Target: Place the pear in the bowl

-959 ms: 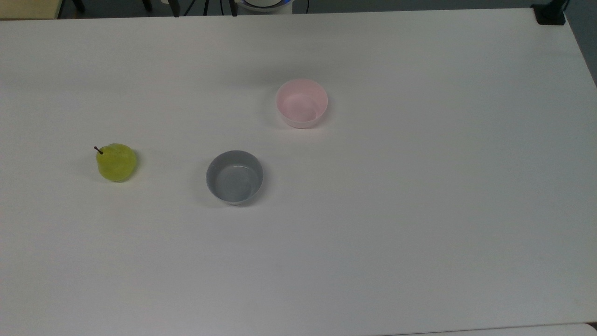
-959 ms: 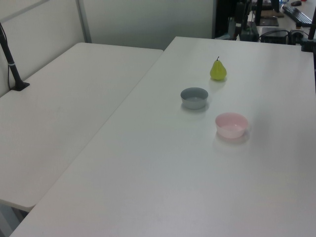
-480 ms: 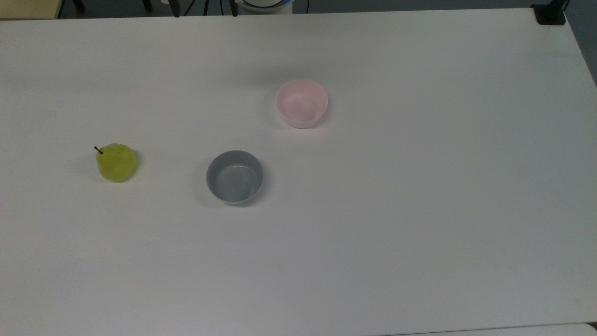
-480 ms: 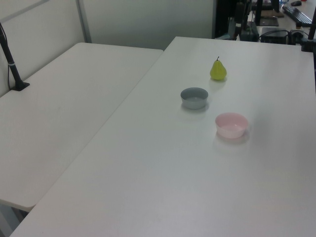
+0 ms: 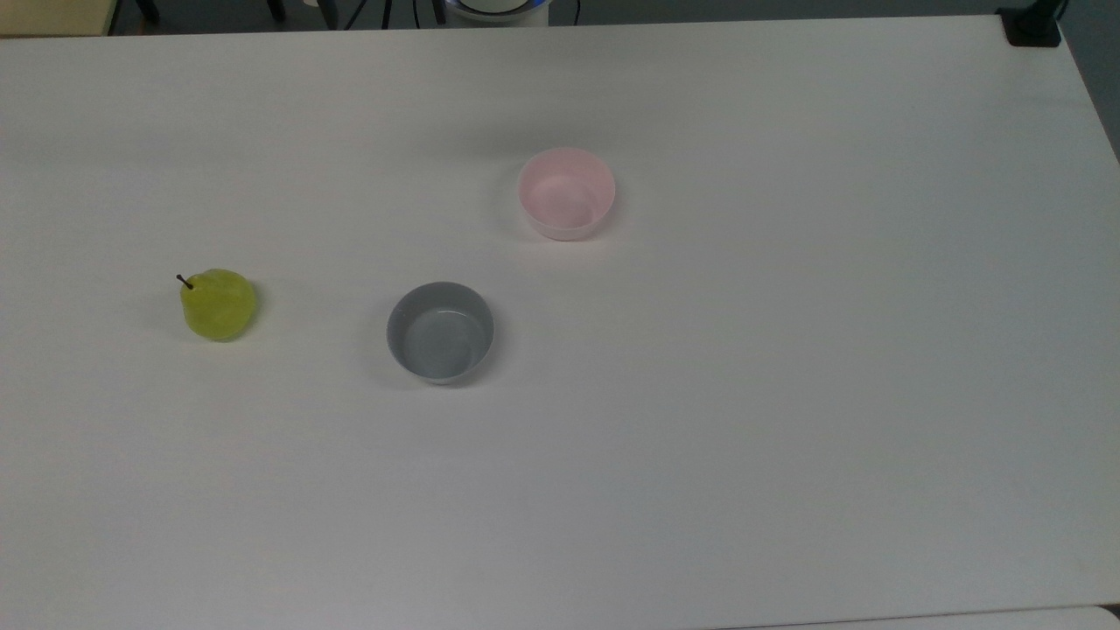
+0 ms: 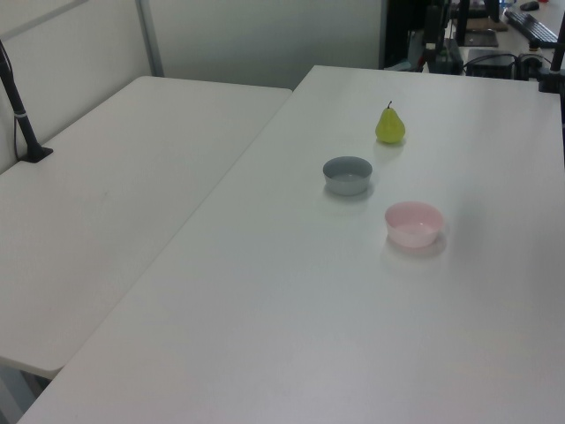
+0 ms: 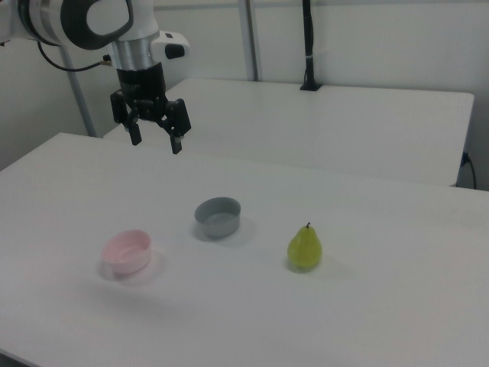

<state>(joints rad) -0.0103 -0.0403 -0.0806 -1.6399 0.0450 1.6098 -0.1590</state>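
Observation:
The yellow-green pear [image 5: 219, 304] stands upright on the white table at the top view's left, its dark stem up; I also see the pear [image 6: 389, 125] [image 7: 305, 248] in both side views. The pale pink bowl [image 5: 566, 193] [image 6: 413, 223] [image 7: 127, 251] sits empty near the table's middle. My gripper [image 7: 157, 141] hangs open high above the table in the right view, above and behind the pink bowl, holding nothing. It is well apart from the pear.
An empty grey bowl [image 5: 440, 332] [image 6: 347, 175] [image 7: 218, 216] stands between the pear and the pink bowl. A second white table [image 6: 106, 203] adjoins on the left view's left. A black post clamp [image 5: 1032, 26] sits at the table's far right corner in the top view.

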